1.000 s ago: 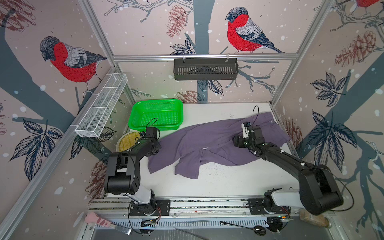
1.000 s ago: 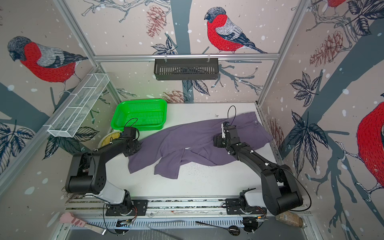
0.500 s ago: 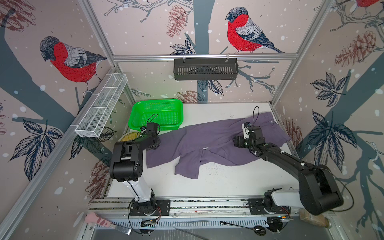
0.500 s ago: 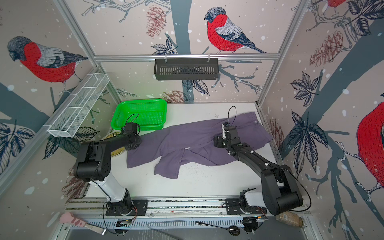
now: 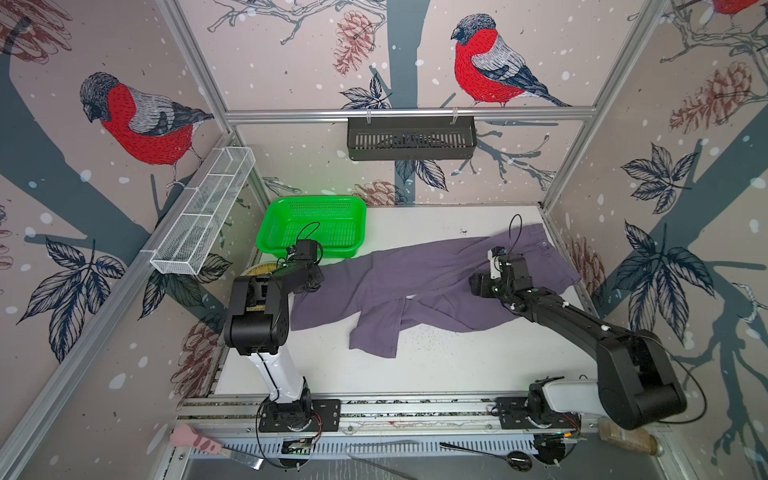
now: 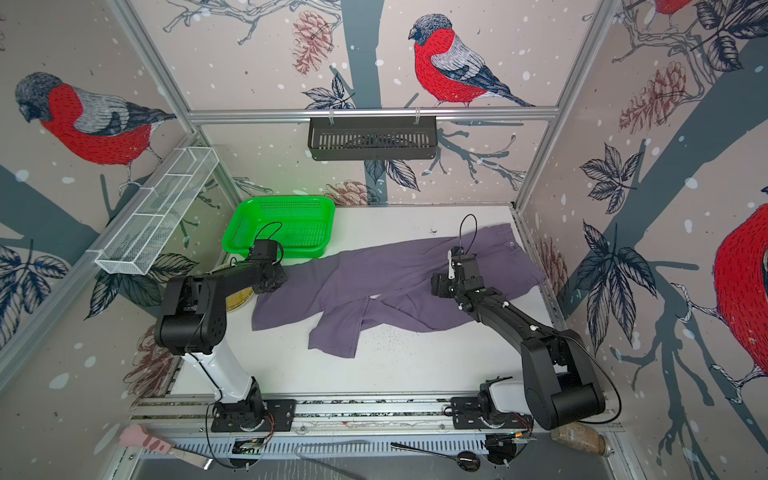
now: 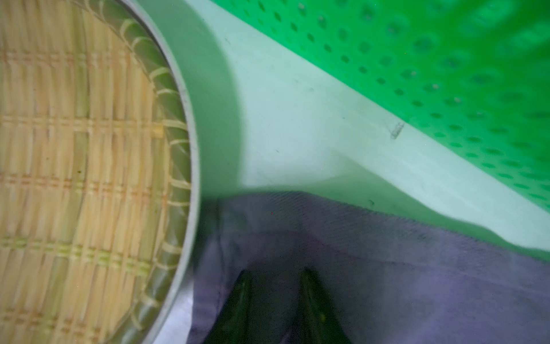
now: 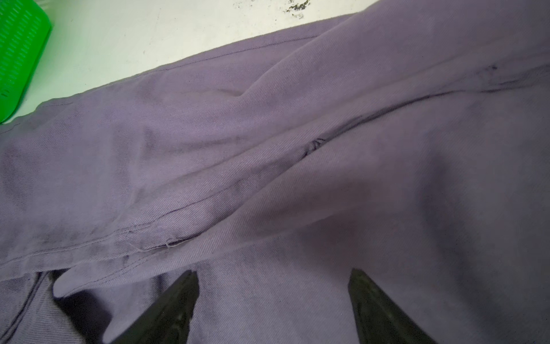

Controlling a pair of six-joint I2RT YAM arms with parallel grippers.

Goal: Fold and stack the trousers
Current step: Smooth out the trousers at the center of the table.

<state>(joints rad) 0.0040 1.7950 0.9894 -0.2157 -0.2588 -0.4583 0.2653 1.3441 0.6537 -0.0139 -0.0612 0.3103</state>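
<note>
Purple-grey trousers (image 5: 419, 278) are sprawling unfolded from nine to two o'clock. The left gripper (image 7: 275, 278) is opening over a leg end, the right gripper (image 8: 272, 272) is poised spread over the seat. A pull toward nine risks dragging cloth onto the woven tray (image 7: 89, 178).

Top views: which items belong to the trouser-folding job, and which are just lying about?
Job:
- purple-grey cotton trousers

Lying about:
- green perforated plastic basket
- round woven bamboo tray
- white wire-mesh shelf
- black slotted wall rack
- pink-handled spatula
- black long-handled spoon
</note>
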